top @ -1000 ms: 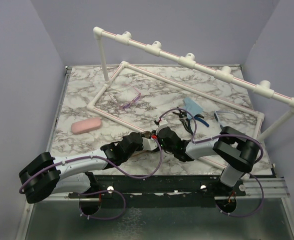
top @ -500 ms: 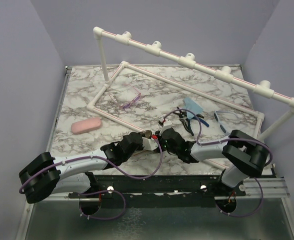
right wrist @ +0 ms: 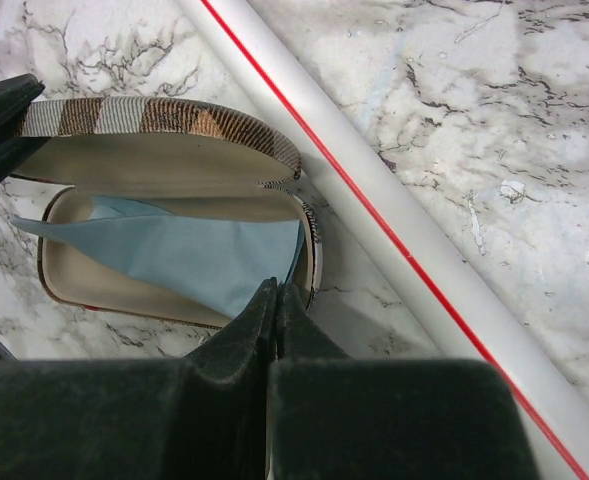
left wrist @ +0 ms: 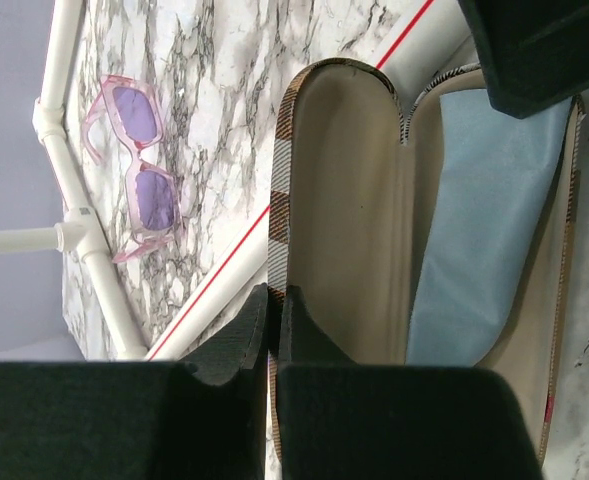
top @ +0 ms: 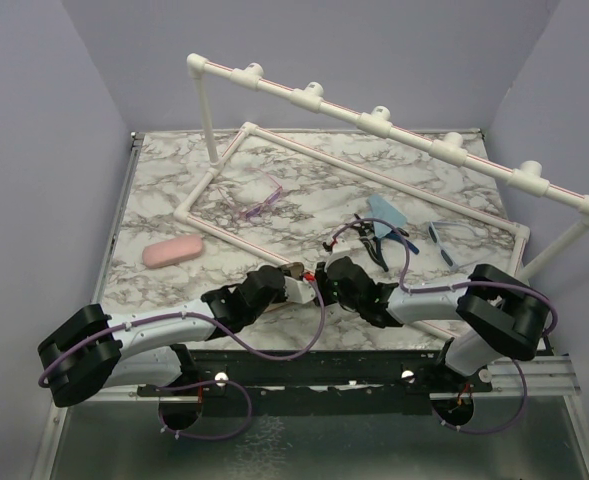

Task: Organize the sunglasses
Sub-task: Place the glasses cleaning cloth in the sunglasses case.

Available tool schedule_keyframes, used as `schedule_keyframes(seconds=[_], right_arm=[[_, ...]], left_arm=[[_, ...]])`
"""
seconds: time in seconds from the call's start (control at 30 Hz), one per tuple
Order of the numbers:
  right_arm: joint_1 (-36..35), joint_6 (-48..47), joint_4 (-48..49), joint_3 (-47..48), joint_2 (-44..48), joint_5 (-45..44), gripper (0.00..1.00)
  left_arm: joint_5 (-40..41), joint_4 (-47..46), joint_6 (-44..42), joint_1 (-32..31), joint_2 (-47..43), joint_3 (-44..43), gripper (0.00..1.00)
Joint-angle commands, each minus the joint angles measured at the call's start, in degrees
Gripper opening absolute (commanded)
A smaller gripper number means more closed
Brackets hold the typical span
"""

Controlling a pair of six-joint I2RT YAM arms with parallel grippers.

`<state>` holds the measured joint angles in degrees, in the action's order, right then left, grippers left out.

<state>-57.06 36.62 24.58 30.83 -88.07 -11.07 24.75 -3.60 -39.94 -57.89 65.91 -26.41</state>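
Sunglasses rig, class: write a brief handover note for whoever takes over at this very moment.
Left hand: shut on the lid rim of the open plaid case.
Right hand: shut on the edge of the blue cloth inside that case.
Pink sunglasses and blue sunglasses: loose on the table, neither in a case.
Done: plaid case open.
Left: put both pairs away; the pink case looks shut.

pink sunglasses point(left wrist: 137, 150), brown plaid case point(left wrist: 334, 200), blue cloth point(left wrist: 484, 220)
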Motion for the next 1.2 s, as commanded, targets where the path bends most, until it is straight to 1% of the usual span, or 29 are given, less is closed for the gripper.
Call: schedule_keyframes(seconds=[0.0, 0.3, 0.5, 0.7, 1.0, 1.17], right_arm=[[-0.41, -0.67, -0.22, -1.31, -1.9, 0.37, 0.01], [-0.42, -3.84, 4.15, -0.77, -3.99, 2.55, 0.0], [-0.42, -4.04, 2.86, -0.55, -4.71, 2.02, 0.01], [-0.4, -5.66, -3.92, 0.98, -1.33, 0.9, 0.15], [-0.33, -5.18, -0.06, -3.74, 7.75, -0.42, 0.3], [0.7, -8.81, 0.19, -4.92, 11.07, -0.8, 0.38]], left_arm=[[-0.41, -2.16, -0.24, -0.15, -0.86, 0.39, 0.0], [-1.45, -2.88, 0.15, -0.13, -1.13, 0.71, 0.0], [-2.08, -3.01, 0.2, -0.18, -1.37, 0.66, 0.0], [-2.21, -2.14, 0.21, -0.16, -1.74, 0.53, 0.0], [-3.49, -0.94, -0.19, -0.09, -1.77, 0.83, 0.0], [-4.35, -0.82, -0.89, -0.1, -1.72, 0.84, 0.0]])
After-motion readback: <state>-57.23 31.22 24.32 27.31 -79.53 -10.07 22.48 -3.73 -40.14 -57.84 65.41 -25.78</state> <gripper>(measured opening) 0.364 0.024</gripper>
